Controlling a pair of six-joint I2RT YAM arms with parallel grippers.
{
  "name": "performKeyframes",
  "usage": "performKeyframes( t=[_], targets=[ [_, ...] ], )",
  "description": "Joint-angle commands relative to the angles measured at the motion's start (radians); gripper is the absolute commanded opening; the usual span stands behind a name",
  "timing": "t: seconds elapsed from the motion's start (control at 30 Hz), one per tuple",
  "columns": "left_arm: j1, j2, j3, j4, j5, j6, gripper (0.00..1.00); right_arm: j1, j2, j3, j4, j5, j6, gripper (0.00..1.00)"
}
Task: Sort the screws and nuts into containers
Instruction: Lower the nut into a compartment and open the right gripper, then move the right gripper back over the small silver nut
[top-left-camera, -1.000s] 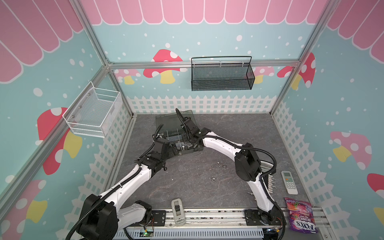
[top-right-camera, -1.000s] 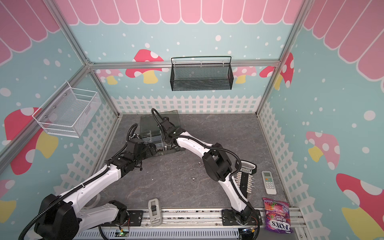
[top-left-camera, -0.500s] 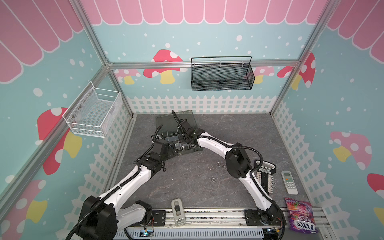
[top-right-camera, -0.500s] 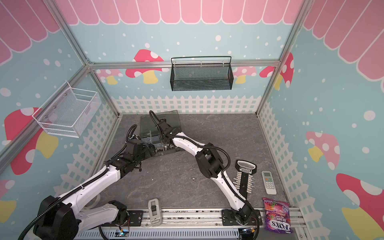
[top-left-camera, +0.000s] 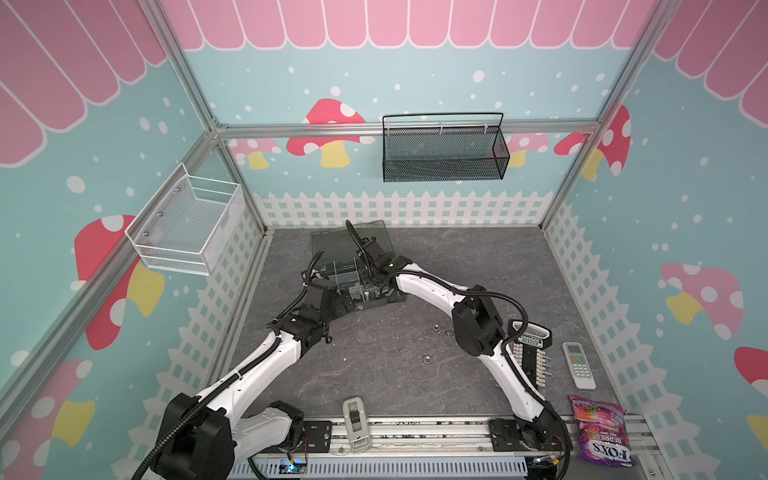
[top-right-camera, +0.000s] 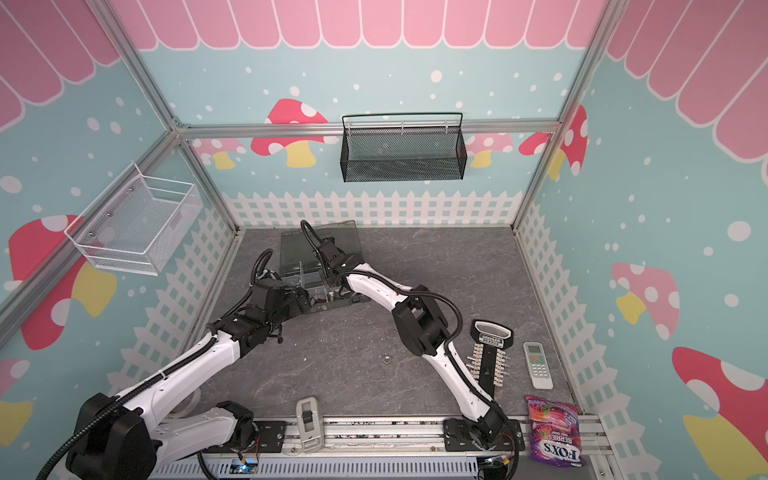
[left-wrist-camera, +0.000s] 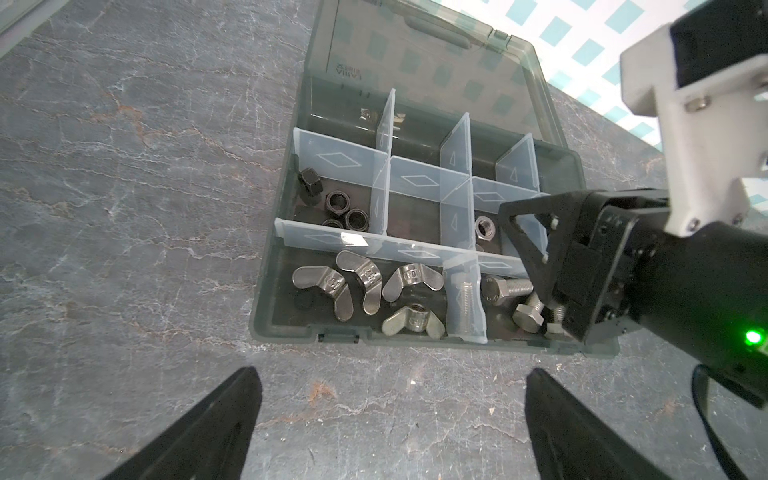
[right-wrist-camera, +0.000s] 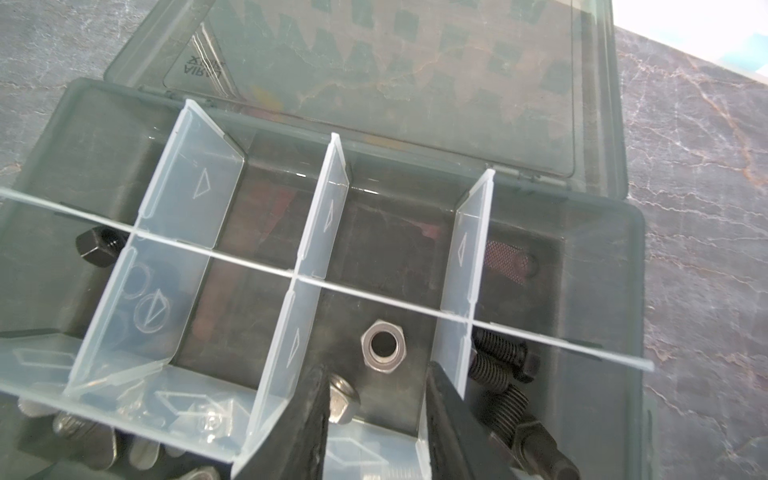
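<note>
Organizer box (left-wrist-camera: 286, 332), lid laid back, at the rear of the table (top-left-camera: 498, 257), left of centre; right pincer (right-wrist-camera: 376, 376) low inside a middle-row compartment, jaws partly parted, clamping nothing; silver hex nut (right-wrist-camera: 382, 347) flat on that floor just ahead of the tips; second silver hex piece (right-wrist-camera: 343, 401) against the inner face of one finger; translucent dividers close on both sides, so the exit is judged straight up.

Neighbouring lots: black screws (right-wrist-camera: 498, 365) across one divider; wing nuts (left-wrist-camera: 332, 286) and silver screws (left-wrist-camera: 505, 286) in the front row; black nuts (left-wrist-camera: 336, 201) at the middle row's end.

Left pincer (left-wrist-camera: 392, 370) spread wide, empty, over bare table just before the box's front wall.

Outstanding: loose pieces (top-left-camera: 425, 359) well apart from the box, toward the front, near the right arm's elbow; too small to tell kind or axis; right arm judged nearer; open table on every side.
</note>
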Motion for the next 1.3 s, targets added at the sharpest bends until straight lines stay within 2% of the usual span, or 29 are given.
performKeyframes(
  t=[0.0,0.17,0.33,0.63,0.9,1.27],
  targets=[
    [0.007,-0.020,-0.013,-0.010,-0.021,-0.025,1.00,-0.001,-0.118,-0.074,-0.012,0.013,0.023,0.41],
    [0.007,-0.018,-0.013,-0.009,-0.018,-0.027,1.00,-0.001,-0.250,-0.266,0.016,0.010,0.068,0.42],
    [0.008,-0.017,-0.013,-0.006,-0.017,-0.025,1.00,0.001,-0.421,-0.529,0.032,0.019,0.139,0.44],
    [0.012,0.019,-0.006,0.019,0.008,-0.039,1.00,0.027,-0.710,-0.959,-0.058,-0.081,0.317,0.46],
    [0.012,0.066,0.006,0.052,0.040,-0.057,1.00,0.086,-0.810,-1.106,-0.135,-0.160,0.411,0.46],
    [0.013,0.063,0.002,0.049,0.045,-0.060,1.00,0.123,-0.742,-1.109,-0.173,-0.168,0.386,0.45]
  ],
)
